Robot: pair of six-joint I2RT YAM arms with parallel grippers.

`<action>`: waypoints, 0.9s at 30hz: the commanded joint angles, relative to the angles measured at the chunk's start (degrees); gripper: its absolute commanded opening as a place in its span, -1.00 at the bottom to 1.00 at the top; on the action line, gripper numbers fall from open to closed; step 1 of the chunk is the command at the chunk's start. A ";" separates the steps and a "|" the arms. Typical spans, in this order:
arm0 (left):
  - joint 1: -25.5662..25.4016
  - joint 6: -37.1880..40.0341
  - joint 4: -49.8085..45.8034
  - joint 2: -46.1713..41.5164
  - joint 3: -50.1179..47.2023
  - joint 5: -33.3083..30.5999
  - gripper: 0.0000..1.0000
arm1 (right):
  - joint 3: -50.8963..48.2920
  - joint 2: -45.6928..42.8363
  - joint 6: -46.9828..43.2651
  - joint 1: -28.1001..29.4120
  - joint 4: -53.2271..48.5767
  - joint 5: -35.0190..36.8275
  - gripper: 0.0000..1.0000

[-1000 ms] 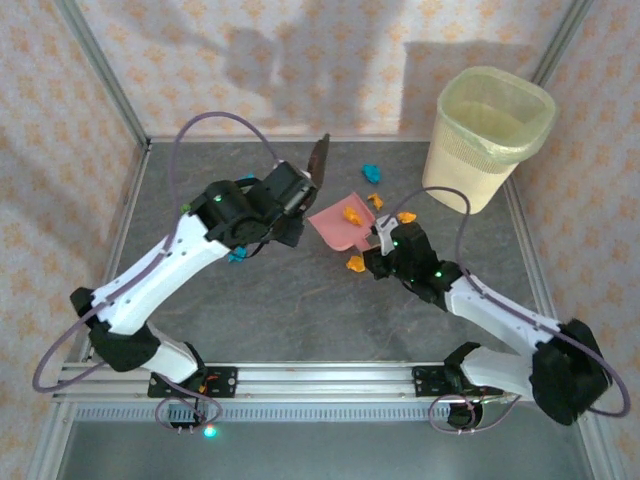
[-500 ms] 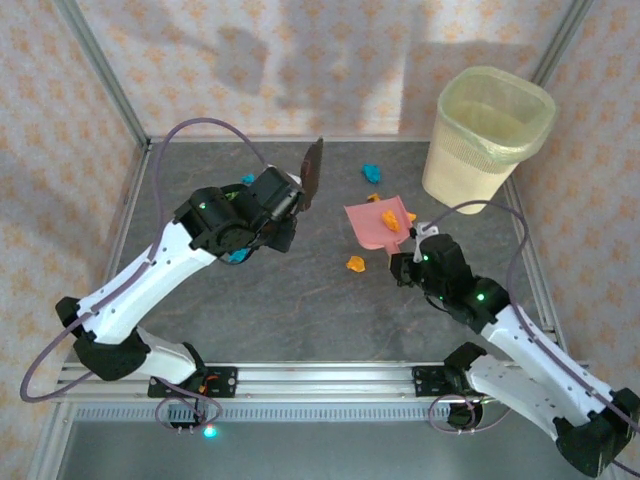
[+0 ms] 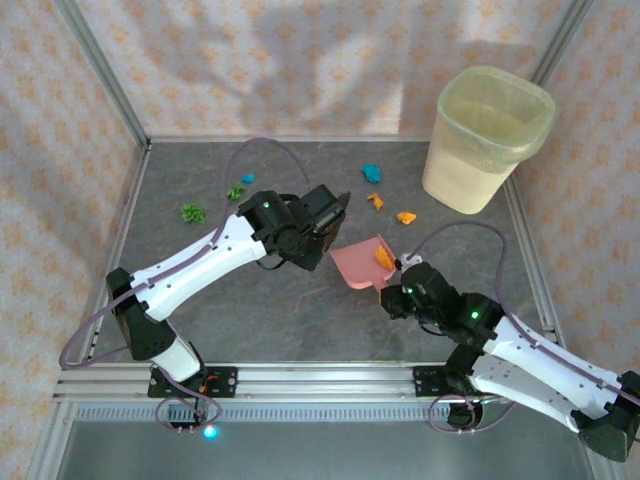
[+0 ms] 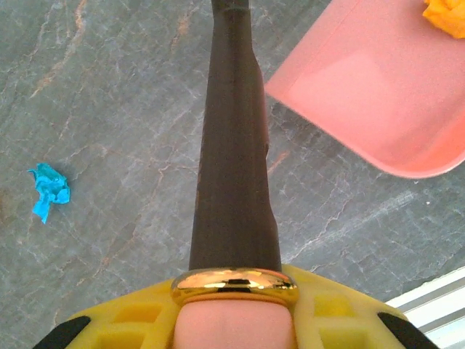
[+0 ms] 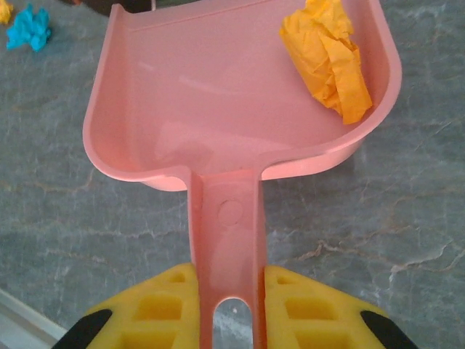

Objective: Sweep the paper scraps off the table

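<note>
- Since a second ago the pink dustpan [image 3: 355,268] has come nearer and a little right across the table [image 3: 300,310]. The brush [image 3: 338,212] has swung from the far side to the pan's left lip.
- One crumpled orange scrap [image 3: 384,258] lies inside the pan. The right wrist view shows it [image 5: 330,58] resting against the pan's right side wall.
- The other paper scraps are loose on the table:
  - two orange bits [image 3: 375,201] just beyond the pan on the far side
  - a teal bit [image 3: 371,173] farther still
  - two green bits [image 3: 192,212] and a small teal one well apart at the far left
- A teal scrap [image 4: 48,190] lies left of the bristles in the left wrist view.
- The right gripper [image 3: 398,290] is clenched on the dustpan's handle. From the wrist its yellow fingers [image 5: 320,305] press the handle from both sides, and the pan [image 5: 218,94] opens away from it.
- The left gripper [image 3: 325,225] is clenched on the brush's pink handle just behind the gold ferrule.
- The dark bristles [image 4: 236,145] reach out alongside the pan's lip [image 4: 378,102]. Whether they touch it cannot be told.
- A pale yellow waste bin [image 3: 490,135] stands upright in the far right corner, well apart from the pan.
</note>
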 commanded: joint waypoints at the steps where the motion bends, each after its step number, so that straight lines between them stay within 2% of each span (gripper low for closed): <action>1: -0.89 1.20 -0.55 0.81 0.69 0.13 -1.00 | -0.43 -1.16 3.33 4.24 -2.14 4.14 -1.00; 7: -1.29 1.82 -0.29 3.14 1.17 1.09 -1.00 | -1.16 -1.83 7.42 13.27 -4.53 9.38 -1.00; 10: -1.54 2.23 -0.89 4.52 1.79 1.45 -1.00 | -2.74 -2.22 9.37 16.05 -5.11 10.45 -1.00; 20: -2.67 2.96 -1.74 7.68 3.02 1.73 -1.00 | -6.16 -3.25 13.27 17.29 -5.52 8.51 -1.00; 27: -3.55 3.85 -2.74 10.48 4.97 1.98 -1.00 | -5.77 2.29 14.14 17.35 -4.79 9.69 -1.00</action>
